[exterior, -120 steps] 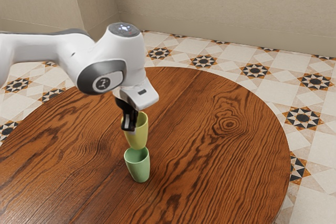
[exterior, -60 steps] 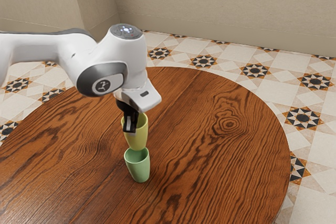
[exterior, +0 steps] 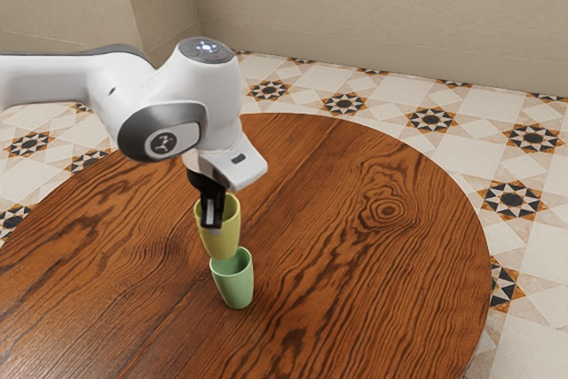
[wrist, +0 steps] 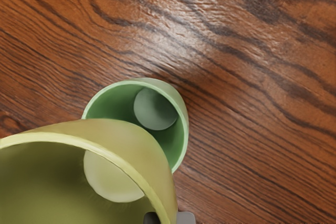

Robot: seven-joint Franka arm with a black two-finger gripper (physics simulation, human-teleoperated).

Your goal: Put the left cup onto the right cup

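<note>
A yellow-green cup (exterior: 218,230) hangs in the air with my gripper (exterior: 211,212) shut on its rim, one finger inside and one outside. Its base hovers just above the mouth of a green cup (exterior: 233,278) that stands upright on the round wooden table (exterior: 373,246). The held cup sits slightly toward the exterior view's left of the green one. In the wrist view the yellow-green cup (wrist: 79,177) looms large under my hand, and the green cup (wrist: 152,114) shows past its rim, its mouth open upward.
The table's rim (exterior: 484,246) curves along the exterior view's right, with patterned floor tiles (exterior: 524,139) beyond it. Bare wood surrounds the two cups on all sides.
My hand has carried the yellow-green cup a little toward the exterior view's left and slightly down. The green cup has stayed where it was.
</note>
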